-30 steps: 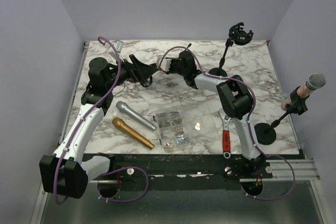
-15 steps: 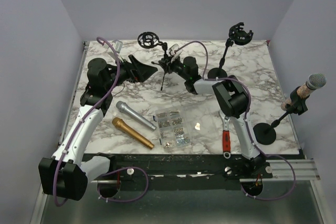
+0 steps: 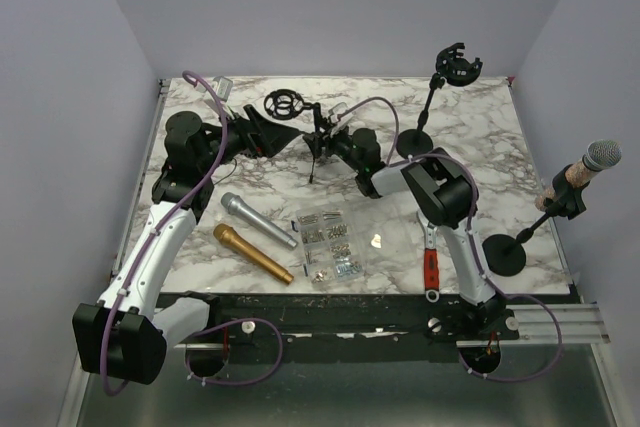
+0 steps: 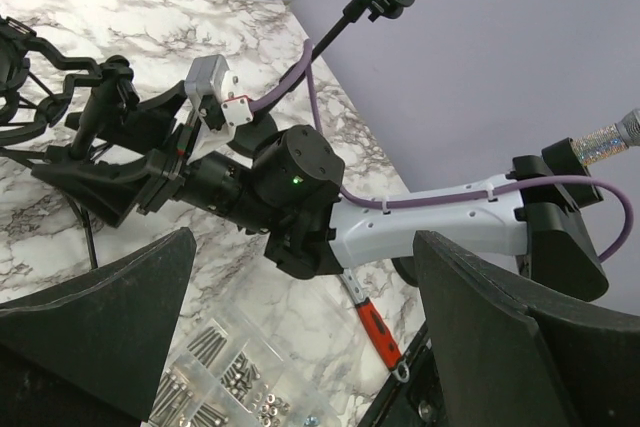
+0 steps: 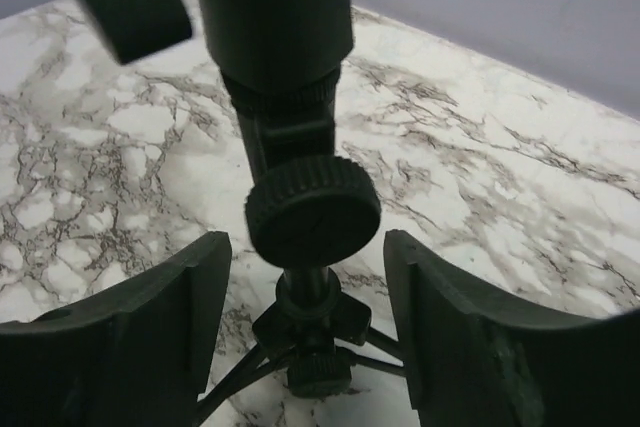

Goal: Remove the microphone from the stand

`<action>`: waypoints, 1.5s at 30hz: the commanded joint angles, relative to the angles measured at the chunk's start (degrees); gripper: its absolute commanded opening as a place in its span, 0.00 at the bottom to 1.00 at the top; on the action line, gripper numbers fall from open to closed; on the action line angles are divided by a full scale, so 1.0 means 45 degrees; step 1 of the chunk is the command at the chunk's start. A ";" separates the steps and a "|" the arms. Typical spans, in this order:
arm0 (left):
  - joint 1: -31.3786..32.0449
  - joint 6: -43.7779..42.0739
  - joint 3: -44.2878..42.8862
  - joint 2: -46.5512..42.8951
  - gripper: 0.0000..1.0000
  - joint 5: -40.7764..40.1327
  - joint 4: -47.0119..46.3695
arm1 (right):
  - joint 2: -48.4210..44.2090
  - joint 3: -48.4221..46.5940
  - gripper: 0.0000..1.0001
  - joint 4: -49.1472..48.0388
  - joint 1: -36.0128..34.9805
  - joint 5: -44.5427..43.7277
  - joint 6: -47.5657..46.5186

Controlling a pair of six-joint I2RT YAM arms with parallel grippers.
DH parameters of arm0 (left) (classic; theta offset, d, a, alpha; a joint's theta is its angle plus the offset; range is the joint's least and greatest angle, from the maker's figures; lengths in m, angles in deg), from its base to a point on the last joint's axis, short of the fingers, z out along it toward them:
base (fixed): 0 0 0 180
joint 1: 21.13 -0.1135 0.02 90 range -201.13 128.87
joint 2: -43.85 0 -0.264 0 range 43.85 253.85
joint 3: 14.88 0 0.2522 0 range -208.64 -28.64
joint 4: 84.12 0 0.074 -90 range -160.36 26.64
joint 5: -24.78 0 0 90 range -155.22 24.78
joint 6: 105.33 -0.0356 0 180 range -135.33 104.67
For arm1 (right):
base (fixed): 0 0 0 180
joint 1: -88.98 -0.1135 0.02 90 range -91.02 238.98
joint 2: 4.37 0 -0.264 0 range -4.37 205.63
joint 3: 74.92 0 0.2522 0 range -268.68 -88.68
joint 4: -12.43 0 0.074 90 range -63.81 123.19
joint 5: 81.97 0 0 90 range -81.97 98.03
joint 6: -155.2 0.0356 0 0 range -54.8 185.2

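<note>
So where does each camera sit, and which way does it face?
Top external: above and behind the bases, looking down on the marble table; left arm and right arm show.
Left wrist: faces the right arm; open left fingers frame the bottom.
Right wrist: looks down the tripod stand; right fingers flank it, apart.
Shared: top and left wrist both show the red-handled wrench.

Your left arm [image 3: 150,247] and right arm [image 3: 468,259] are built alike: white shells on the long links, bulky black housings at the joints, and a purple cable [image 4: 317,117] looping along each. On the right arm's white link, white ties [image 4: 492,190] pin that cable down, and a green light [image 4: 293,179] glows on its round black joint. Your fingers [image 4: 100,317] are broad matte-black wedges.
</note>
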 commanded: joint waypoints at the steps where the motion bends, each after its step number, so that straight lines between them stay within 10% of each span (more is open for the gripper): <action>1: -0.0073 -0.0237 0.0017 -0.0162 0.93 0.0045 0.0023 | -0.1777 0.0557 0.82 0.1439 -0.0349 -0.1548 -0.1088; 3: -0.0067 -0.0266 -0.0002 -0.0133 0.93 0.0041 0.0033 | -0.2456 0.0906 1.00 0.2175 -0.0350 -0.1774 -0.1148; 16: -0.0063 -0.0569 -0.0139 -0.0381 0.93 -0.0028 0.0295 | -0.9187 0.4614 1.00 0.8316 -0.0374 -0.4228 0.0473; 24: 0.0484 -0.1524 -0.0451 -0.0848 0.93 -0.0403 0.0602 | -1.2366 0.2336 1.00 1.4829 -0.0031 -0.5862 0.3170; 30: 0.1643 -0.2055 -0.2047 -0.1187 0.94 -0.1710 0.2424 | -1.2849 0.0379 1.00 1.7317 0.2884 -0.2897 0.5148; 37: 0.1927 -0.2953 -0.4267 -0.0984 0.94 -0.2328 0.3220 | -1.2973 -0.0010 1.00 1.6967 0.5432 -0.0975 0.7834; 45: 0.2041 -0.4843 -0.2324 -0.1522 0.94 -0.2259 0.2053 | -1.2475 0.0289 1.00 1.5890 0.6376 -0.0890 1.0943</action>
